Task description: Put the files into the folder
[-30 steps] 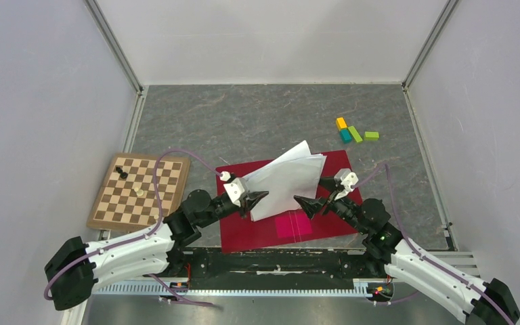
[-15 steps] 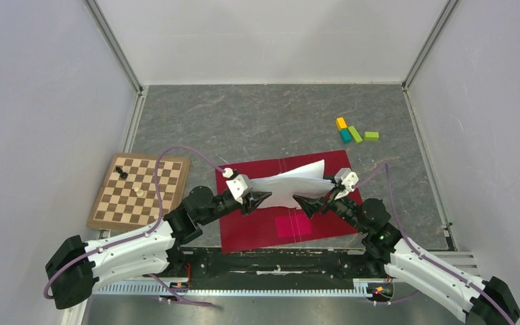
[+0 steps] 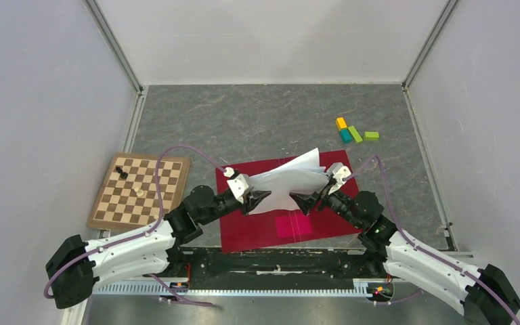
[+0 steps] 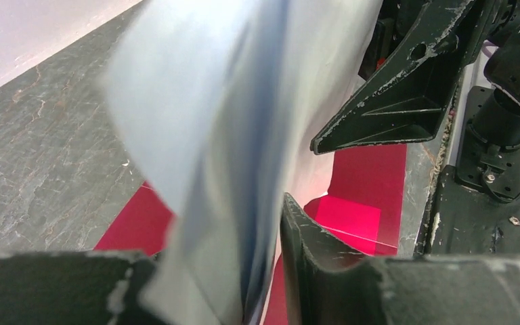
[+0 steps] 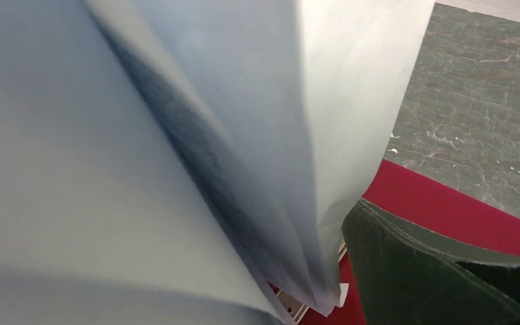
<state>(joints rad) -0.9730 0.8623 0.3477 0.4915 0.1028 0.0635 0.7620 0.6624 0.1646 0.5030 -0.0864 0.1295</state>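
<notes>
Out at nine o'clock the chessboard (image 3: 139, 191) sits idle with two pieces on it, so all the action is at the centre, over the open red folder (image 3: 244, 230) lying flat on the table (image 3: 244, 122). The left gripper (image 3: 261, 200) has its fingers pressed onto the left edge of the papers (image 3: 288, 181), and its wrist camera shows the stack running straight down between them. A second ago the sheets stood fanned up towards one o'clock and half a second ago they sagged nearly flat, but now they're bowed up again. That looks like the work of the right gripper (image 3: 306, 196), which has barely moved but crowds the stack from its side. Its jaws are spread wide, one finger showing beside the sheets and nothing clamped. The papers hover above the folder, just beyond the pink square (image 3: 292, 225), not yet lying in it. My read is that squaring and lowering comes next, and a loose sheet could slip. Far off at one o'clock, the coloured blocks (image 3: 353, 132) play no part
</notes>
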